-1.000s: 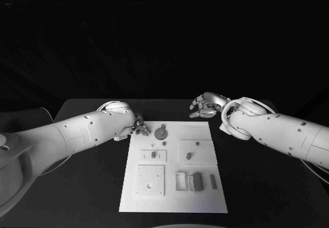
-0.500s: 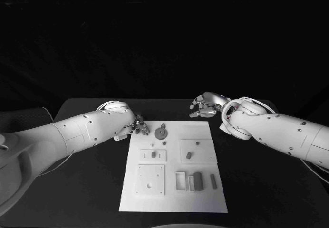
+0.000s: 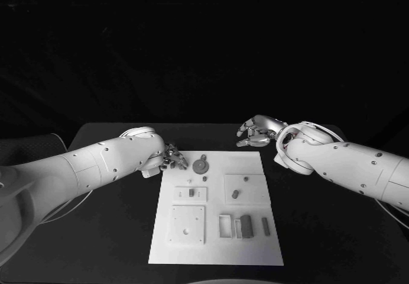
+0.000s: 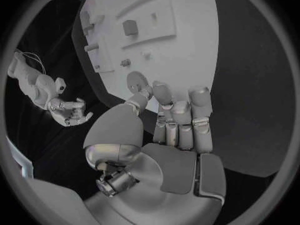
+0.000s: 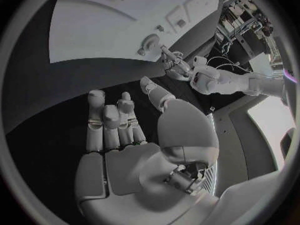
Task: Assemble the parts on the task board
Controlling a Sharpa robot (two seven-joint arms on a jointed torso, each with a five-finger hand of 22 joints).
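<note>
Round part [image 3: 200, 165] lies just beside left hand [image 3: 173, 157], untouched

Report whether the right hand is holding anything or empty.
Empty. The right hand hovers past the task board's far edge; the right wrist view shows its fingers spread apart, nothing between them.

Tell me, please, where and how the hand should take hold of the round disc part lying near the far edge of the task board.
Probably by the rim of the round disc part, pinched from above across its width. It lies flat on the task board, so only its edges offer grip. The left hand hovers just beside it, fingers nearly closed, so coming from that side looks shortest.
</note>
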